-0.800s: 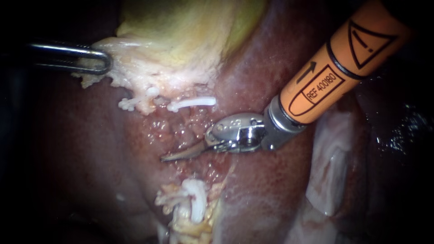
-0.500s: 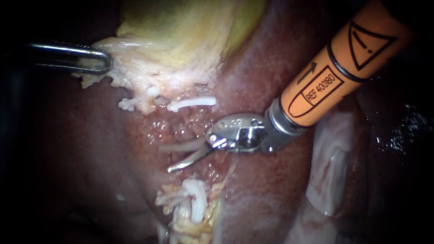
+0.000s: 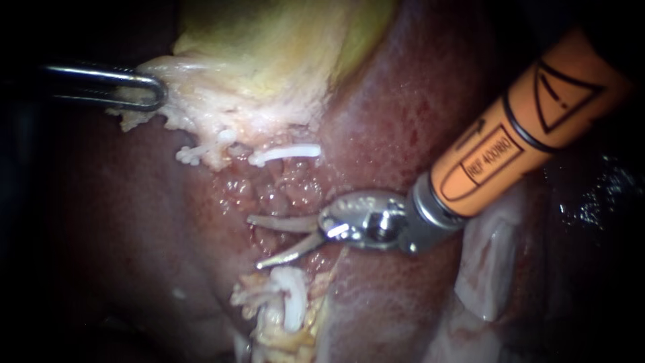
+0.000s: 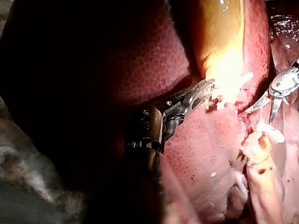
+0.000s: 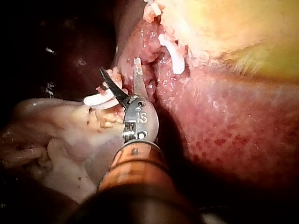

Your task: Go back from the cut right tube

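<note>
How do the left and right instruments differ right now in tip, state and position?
The left instrument has a slim dark shaft and looped tip; the right instrument has an orange sleeve and thin curved blades. The left is shut on the gallbladder's pale edge; the right's blades stand open, holding nothing. The left sits at that edge; the right lies between the upper clip and lower clip. Both lie over the liver.

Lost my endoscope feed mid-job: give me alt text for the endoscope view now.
The right instrument, entering from the upper right, holds its blades open over raw tissue between a white clip above and a clipped tube stump below. At upper left, the left instrument grips the pale edge of the gallbladder, with liver around.
</note>
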Controlling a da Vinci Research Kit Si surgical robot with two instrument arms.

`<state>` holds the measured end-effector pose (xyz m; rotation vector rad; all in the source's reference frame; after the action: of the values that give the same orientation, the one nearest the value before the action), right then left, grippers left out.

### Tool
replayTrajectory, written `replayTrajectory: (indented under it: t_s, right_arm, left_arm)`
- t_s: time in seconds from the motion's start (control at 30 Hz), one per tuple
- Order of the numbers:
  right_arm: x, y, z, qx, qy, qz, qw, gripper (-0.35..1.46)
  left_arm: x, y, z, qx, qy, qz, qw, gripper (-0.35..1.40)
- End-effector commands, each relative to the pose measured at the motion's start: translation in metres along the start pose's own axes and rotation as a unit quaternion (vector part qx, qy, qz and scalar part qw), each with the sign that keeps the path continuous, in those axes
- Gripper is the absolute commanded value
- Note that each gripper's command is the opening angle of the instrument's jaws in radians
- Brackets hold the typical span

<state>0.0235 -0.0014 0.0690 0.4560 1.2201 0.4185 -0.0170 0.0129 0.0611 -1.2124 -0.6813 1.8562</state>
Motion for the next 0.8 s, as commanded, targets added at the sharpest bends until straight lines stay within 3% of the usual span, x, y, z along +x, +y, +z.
replayTrajectory:
  t_s: [0.03,0.13,0.33,0.47,0.57,0.7,0.8]
  right_arm:
    - [0.0001,-0.0002,-0.0009,-0.012,0.000,-0.007,0.9999,1.45]
    - [0.0002,-0.0006,-0.0039,-0.046,-0.009,-0.040,0.9981,1.45]
    - [0.0011,-0.0001,-0.0100,-0.075,-0.082,-0.091,0.9896,1.45]
    - [0.0020,0.0008,-0.0133,-0.092,-0.117,-0.112,0.9825,1.45]
    - [0.0026,0.0013,-0.0152,-0.097,-0.128,-0.113,0.9805,1.45]
    - [0.0028,0.0017,-0.0165,-0.074,-0.127,-0.121,0.9817,1.45]
    - [0.0027,0.0018,-0.0167,-0.073,-0.127,-0.122,0.9817,1.45]
  left_arm:
    - [0.0000,0.0000,0.0000,-0.001,0.000,0.000,1.0000,-0.35]
    - [0.0000,0.0000,0.0000,-0.001,0.000,0.000,1.0000,-0.35]
    - [0.0000,-0.0002,0.0000,-0.001,0.000,0.000,1.0000,-0.35]
    - [-0.0001,-0.0002,0.0000,-0.001,0.000,0.000,1.0000,-0.35]
    - [-0.0001,-0.0002,0.0001,0.000,0.000,0.001,1.0000,-0.35]
    - [-0.0003,-0.0002,0.0003,0.000,0.000,0.001,1.0000,-0.35]
    - [-0.0007,-0.0004,0.0008,0.003,0.001,0.002,1.0000,-0.35]
